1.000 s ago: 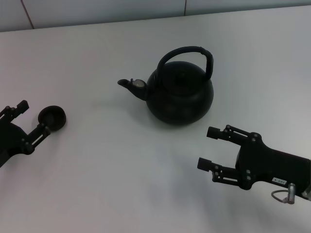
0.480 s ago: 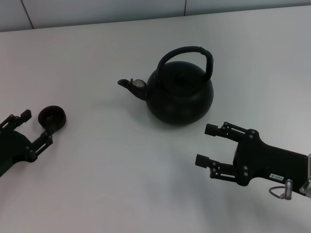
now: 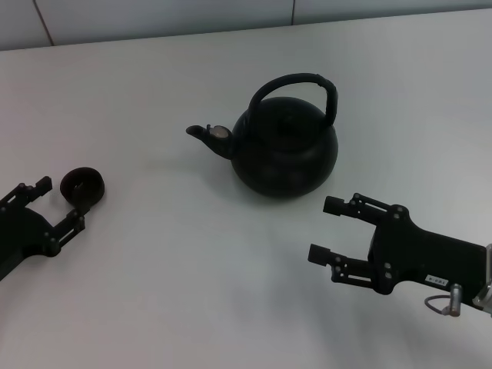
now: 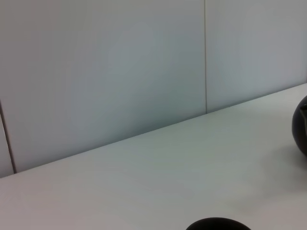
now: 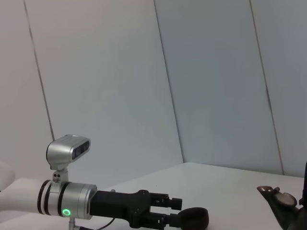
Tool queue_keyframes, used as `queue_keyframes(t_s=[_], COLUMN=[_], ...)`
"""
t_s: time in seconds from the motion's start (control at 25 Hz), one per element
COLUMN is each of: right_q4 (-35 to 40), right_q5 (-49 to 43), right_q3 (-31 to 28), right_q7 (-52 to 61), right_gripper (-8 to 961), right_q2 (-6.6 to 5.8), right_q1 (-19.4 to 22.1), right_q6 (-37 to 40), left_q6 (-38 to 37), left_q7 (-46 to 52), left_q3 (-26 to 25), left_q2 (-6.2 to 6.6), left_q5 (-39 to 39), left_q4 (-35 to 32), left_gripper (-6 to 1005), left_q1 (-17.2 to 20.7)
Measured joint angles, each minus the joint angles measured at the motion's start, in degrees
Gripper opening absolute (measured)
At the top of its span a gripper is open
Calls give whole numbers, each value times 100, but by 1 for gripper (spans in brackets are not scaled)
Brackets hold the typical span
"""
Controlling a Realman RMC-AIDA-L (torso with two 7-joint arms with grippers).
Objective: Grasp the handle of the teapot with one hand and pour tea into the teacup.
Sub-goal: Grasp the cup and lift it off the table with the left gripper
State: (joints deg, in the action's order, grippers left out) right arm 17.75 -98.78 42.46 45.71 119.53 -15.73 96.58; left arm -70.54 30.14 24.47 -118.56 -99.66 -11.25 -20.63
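Note:
The matte-black teapot (image 3: 286, 150) stands upright near the middle of the white table, its spout (image 3: 207, 134) pointing left and its arched handle (image 3: 296, 86) over the top. The tiny black teacup (image 3: 82, 186) sits on the table at the left. My left gripper (image 3: 60, 205) is open, its fingers just in front of the teacup, one overlapping its edge in the head view. My right gripper (image 3: 329, 229) is open and empty, in front of the teapot and to its right, not touching it. The right wrist view shows my left gripper (image 5: 175, 211) beside the teacup (image 5: 190, 218) and the spout (image 5: 278, 198).
The white table (image 3: 192, 277) stretches around both objects. A pale panelled wall (image 3: 154, 15) runs along the far edge. The left wrist view shows the teacup's rim (image 4: 218, 224) and an edge of the teapot (image 4: 301, 125).
My left gripper has lowered toward the table beside the teacup, which stays on the table. My right gripper has shifted slightly away from me. The teapot has not moved.

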Motion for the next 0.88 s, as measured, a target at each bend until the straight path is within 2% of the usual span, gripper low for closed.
queue_keyframes(t_s=[0.88], right_q4=[0], right_q5=[0], right_q3=[-54], right_q7=[54], right_gripper=[783], right_q2=[-9], right_q1=[-87], right_q6=[-63], left_q6=[352], left_q7=[1], left_q3=[124], left_q2=[-9], left_q5=[0], left_q4=[85], left_gripper=[690], left_q1=[-302])
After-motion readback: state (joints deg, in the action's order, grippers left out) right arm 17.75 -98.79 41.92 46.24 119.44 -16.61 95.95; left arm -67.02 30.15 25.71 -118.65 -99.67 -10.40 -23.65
